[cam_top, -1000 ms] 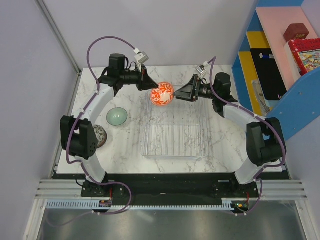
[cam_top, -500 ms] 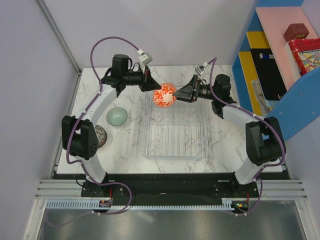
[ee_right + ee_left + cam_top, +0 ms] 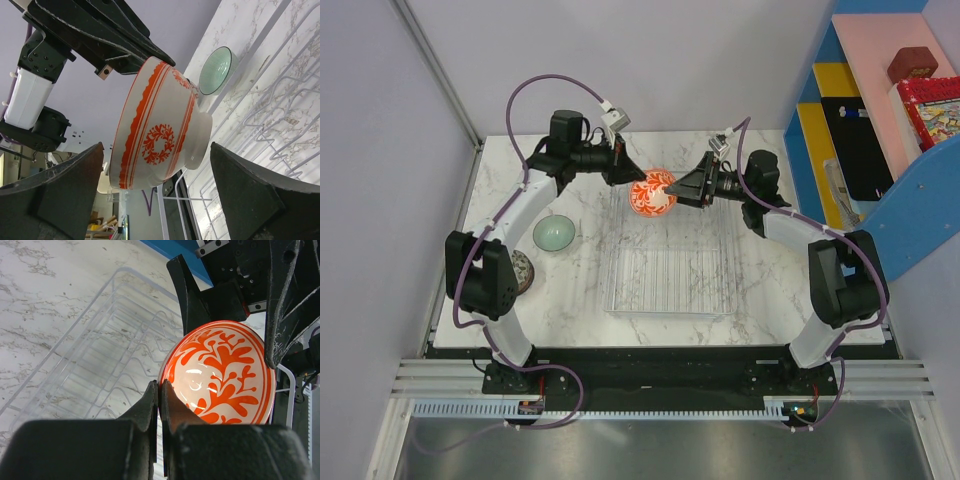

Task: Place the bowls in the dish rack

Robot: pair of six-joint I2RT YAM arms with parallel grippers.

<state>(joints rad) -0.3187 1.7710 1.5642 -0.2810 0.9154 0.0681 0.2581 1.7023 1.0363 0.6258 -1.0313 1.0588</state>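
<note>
My left gripper (image 3: pixel 632 183) is shut on the rim of the orange-red-and-white bowl (image 3: pixel 653 194) and holds it on edge in the air over the far end of the dish rack (image 3: pixel 670 310). In the left wrist view my left gripper (image 3: pixel 161 386) pinches the rim of the bowl (image 3: pixel 220 372). My right gripper (image 3: pixel 673 187) is open, its jaws wide on either side of the bowl (image 3: pixel 160 132), not touching it. A celadon green bowl (image 3: pixel 553 233) sits on the table left of the rack. A speckled bowl (image 3: pixel 521 270) is partly hidden by the left arm.
A blue shelf unit (image 3: pixel 880 140) with boxes stands at the right edge of the table. The rack's wire tines (image 3: pixel 100 365) lie below the held bowl. The green bowl also shows in the right wrist view (image 3: pixel 216 70).
My left gripper has carried the orange bowl a little to the right, toward my right gripper. The bowl now sits between the right gripper's open jaws.
</note>
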